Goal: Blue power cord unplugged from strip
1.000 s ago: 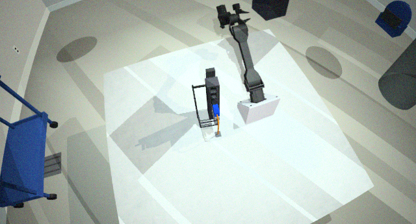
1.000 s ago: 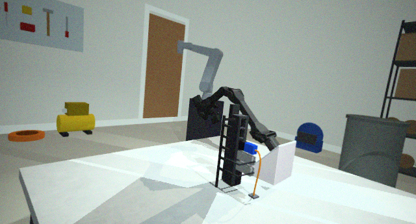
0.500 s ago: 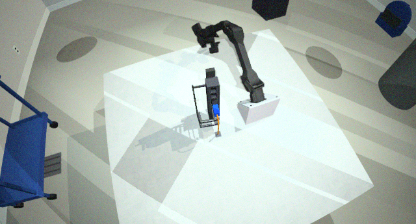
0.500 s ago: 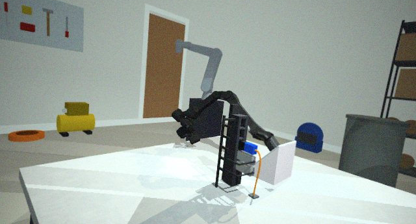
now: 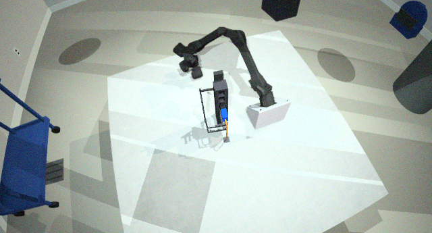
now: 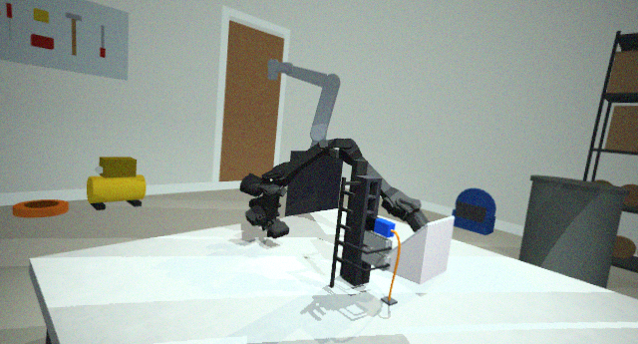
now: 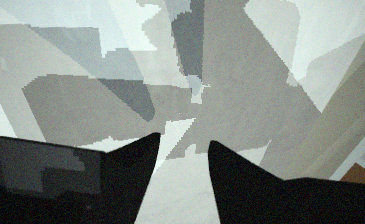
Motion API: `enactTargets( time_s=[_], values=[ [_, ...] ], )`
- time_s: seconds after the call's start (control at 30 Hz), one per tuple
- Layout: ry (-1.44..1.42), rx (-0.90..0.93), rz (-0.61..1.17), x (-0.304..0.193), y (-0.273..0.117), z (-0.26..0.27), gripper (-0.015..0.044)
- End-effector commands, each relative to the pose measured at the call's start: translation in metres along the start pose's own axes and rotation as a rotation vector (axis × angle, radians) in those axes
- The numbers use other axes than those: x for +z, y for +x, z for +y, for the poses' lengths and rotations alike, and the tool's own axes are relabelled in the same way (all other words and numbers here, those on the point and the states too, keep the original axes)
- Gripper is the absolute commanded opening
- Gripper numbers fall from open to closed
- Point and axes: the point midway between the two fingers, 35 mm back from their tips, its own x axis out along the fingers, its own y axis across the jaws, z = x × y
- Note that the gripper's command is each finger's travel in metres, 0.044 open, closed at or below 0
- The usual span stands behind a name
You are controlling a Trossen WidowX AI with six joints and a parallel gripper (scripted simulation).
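We see white table point(image 6: 150, 284) crossed by grey shadows. Directly on it: white arm base block point(image 6: 426, 251), dark upright power strip rack point(image 6: 361, 229) near centre, small grey cord anchor point(image 6: 389, 300) just beside rack.

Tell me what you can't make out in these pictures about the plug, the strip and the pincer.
- Blue plug: its prongs and socket, hidden by the power strip in the exterior view.
- Strip's sockets: too small in the top view.
- Pincer: the wrist view shows only table, no plug.
- Orange cord: its end fitting is too small.

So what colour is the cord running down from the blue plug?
Orange cord, clearest in the exterior view.
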Motion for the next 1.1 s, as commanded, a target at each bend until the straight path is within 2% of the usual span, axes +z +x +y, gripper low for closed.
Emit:
enactTargets(
  time_s=[0.0, 0.3, 0.63, 0.9, 1.07],
  values=[
    [-0.073, 0.068, -0.110, 0.034, -0.030, 0.044, 0.0160],
    [-0.173, 0.231, -0.362, 0.092, -0.122, 0.139, 0.0160],
    [-0.344, 0.395, -0.599, 0.106, -0.242, 0.233, 0.0160],
    [-0.523, 0.503, -0.785, 0.073, -0.338, 0.306, 0.0160],
    [-0.808, 0.481, -0.740, 0.016, -0.360, 0.361, 0.0160]
  ],
)
